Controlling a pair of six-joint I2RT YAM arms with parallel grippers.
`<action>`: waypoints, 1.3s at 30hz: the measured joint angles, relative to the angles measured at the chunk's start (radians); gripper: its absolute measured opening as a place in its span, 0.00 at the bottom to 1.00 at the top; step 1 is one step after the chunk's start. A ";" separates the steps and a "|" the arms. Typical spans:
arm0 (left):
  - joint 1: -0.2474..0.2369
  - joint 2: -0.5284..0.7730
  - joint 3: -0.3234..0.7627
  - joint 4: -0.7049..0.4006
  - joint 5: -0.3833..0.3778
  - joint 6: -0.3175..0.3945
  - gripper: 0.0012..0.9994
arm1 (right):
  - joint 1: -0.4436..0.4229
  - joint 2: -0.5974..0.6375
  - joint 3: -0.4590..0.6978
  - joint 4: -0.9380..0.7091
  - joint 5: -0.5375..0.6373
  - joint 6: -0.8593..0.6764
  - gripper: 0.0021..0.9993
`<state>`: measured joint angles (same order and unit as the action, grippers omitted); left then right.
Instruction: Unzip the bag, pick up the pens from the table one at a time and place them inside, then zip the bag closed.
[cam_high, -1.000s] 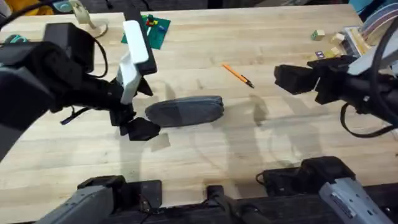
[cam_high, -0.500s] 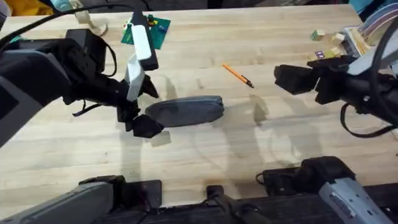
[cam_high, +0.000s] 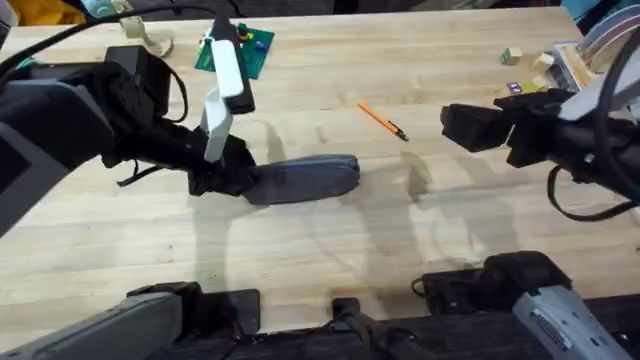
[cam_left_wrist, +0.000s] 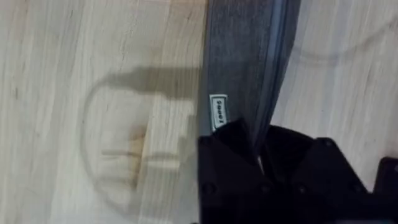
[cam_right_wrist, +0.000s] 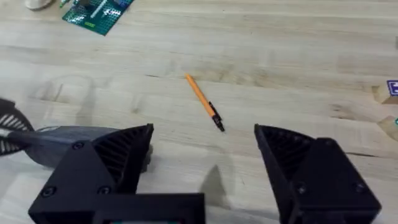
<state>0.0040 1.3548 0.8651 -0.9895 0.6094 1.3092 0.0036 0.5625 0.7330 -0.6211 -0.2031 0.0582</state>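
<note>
At bag's (cam_high: 300, 179) end, left gripper (cam_high: 232, 180).

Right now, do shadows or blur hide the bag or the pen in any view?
Overhead: the left arm is large and soft, but the bag and orange pen read clearly. Left wrist: a gripper shadow falls on the table beside the bag. Right wrist: pen sharp.
</note>
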 joint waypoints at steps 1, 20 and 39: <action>-0.002 0.000 0.000 0.001 -0.001 0.000 0.06 | 0.000 0.000 0.000 0.000 0.000 0.000 1.00; -0.004 0.000 0.000 0.001 -0.003 0.001 0.04 | 0.000 0.004 0.001 -0.104 -0.001 0.128 1.00; -0.004 0.000 0.000 0.001 -0.003 0.001 0.04 | 0.000 0.358 0.003 -0.113 -0.401 0.222 1.00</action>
<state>0.0002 1.3552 0.8652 -0.9886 0.6064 1.3098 0.0036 0.9201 0.7361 -0.7338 -0.6043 0.2802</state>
